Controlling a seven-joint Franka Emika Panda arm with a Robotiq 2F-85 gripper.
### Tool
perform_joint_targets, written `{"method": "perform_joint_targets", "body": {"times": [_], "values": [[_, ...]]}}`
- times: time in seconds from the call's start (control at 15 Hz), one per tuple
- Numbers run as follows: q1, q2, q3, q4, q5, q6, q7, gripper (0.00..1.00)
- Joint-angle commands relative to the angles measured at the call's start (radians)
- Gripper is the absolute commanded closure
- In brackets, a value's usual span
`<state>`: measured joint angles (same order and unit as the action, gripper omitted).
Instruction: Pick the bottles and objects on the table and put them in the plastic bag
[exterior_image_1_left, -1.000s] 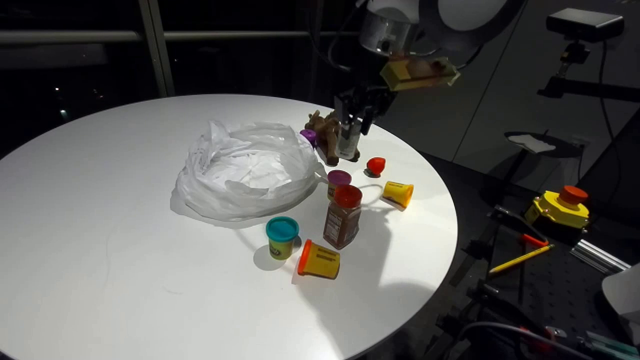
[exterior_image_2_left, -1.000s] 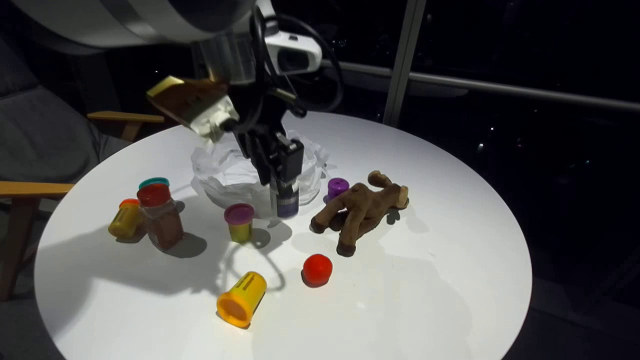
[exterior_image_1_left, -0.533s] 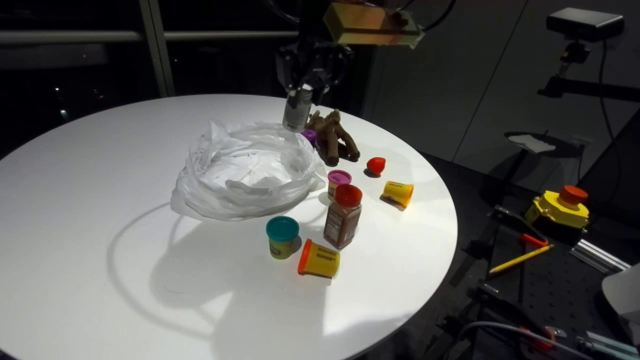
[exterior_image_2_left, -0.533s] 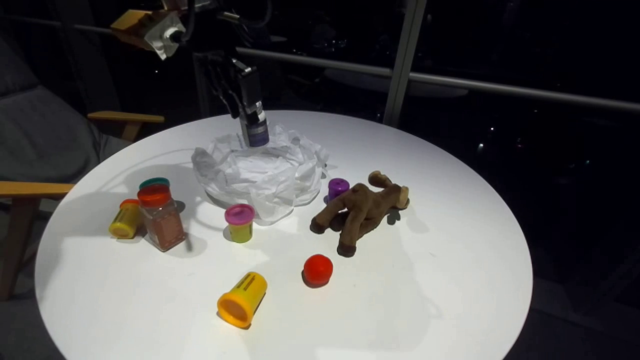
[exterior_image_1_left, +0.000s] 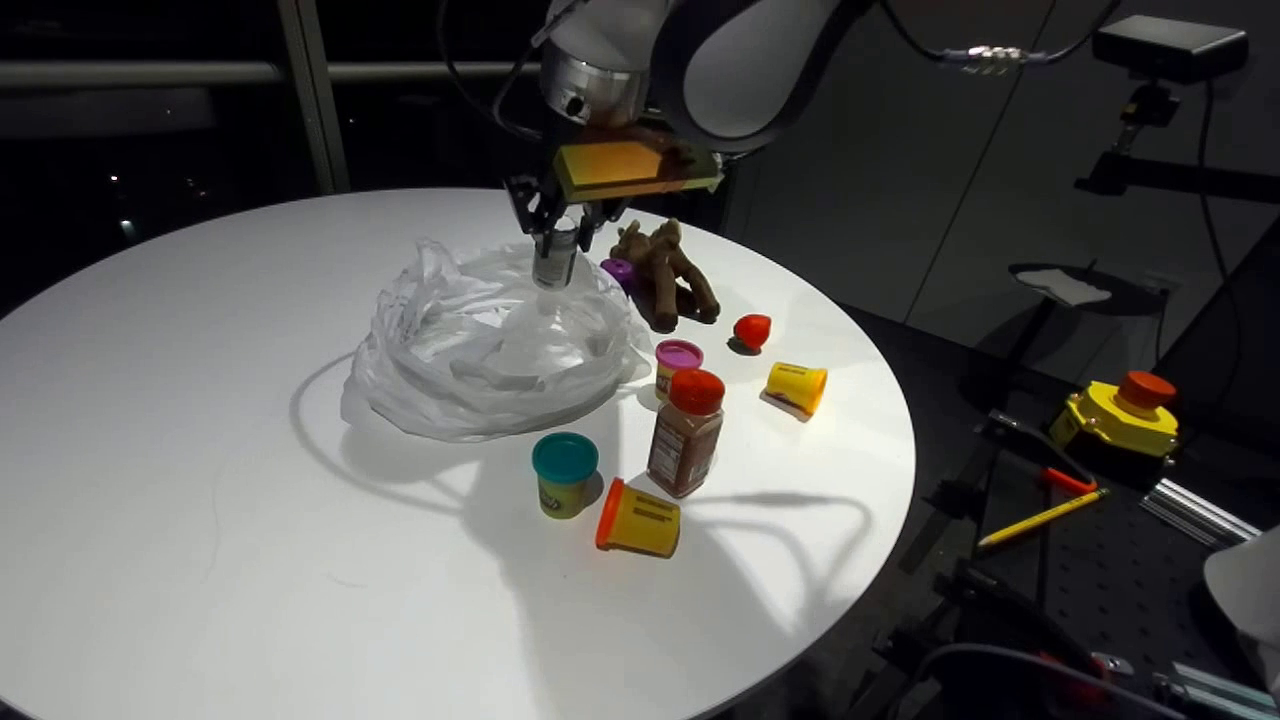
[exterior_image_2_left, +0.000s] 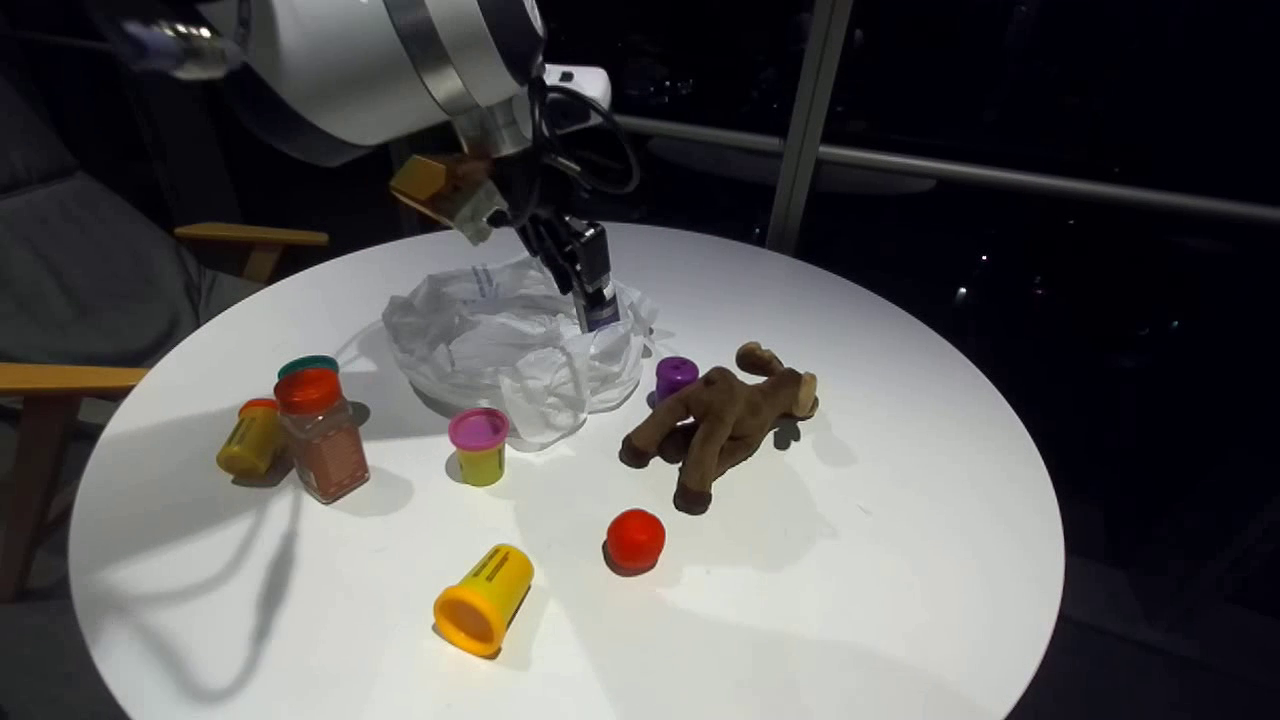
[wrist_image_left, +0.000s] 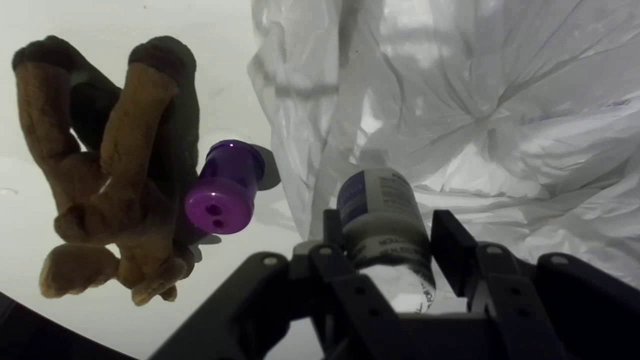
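Looks like the drop-off step: gripper (wrist_image_left: 387, 227), jaws partway apart, clamps 1 white-and-purple bottle (exterior_image_1_left: 555, 268) over the plastic bag (exterior_image_1_left: 470, 405). Next probably calls for centering, lowering, letting go.

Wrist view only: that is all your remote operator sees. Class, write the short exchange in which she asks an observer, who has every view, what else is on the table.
Operator: I see the end effector holding a purple-and-white bottle, and part of the plastic bag. Is there another bottle out of my sight?

Observer: In both exterior views a red-capped spice jar stands upright on the table.

Operator: Is anything next to that jar tipped over?

Observer: Yes, a yellow tub with an orange-red lid lies on its side there.
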<state>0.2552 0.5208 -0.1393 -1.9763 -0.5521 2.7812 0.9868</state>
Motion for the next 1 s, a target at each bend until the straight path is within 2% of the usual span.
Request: {"method": "perform_joint_targets", "body": {"times": [0.0, 0.27, 0.47, 0.6, 0.67, 0.93], "values": [[-0.004, 0.085, -0.007, 0.107, 0.121, -0.021, -0.06, 0.82], [-0.04, 0.101, 0.037, 0.133, 0.286, -0.076, -0.185, 0.82], [-0.029, 0.119, 0.006, 0.15, 0.325, -0.107, -0.223, 0.82], [-0.016, 0.131, -0.024, 0.161, 0.324, -0.113, -0.211, 0.32], [-0.015, 0.127, -0.027, 0.16, 0.327, -0.115, -0.21, 0.31], [0.012, 0.043, -0.026, 0.109, 0.326, -0.105, -0.197, 0.0]]}}
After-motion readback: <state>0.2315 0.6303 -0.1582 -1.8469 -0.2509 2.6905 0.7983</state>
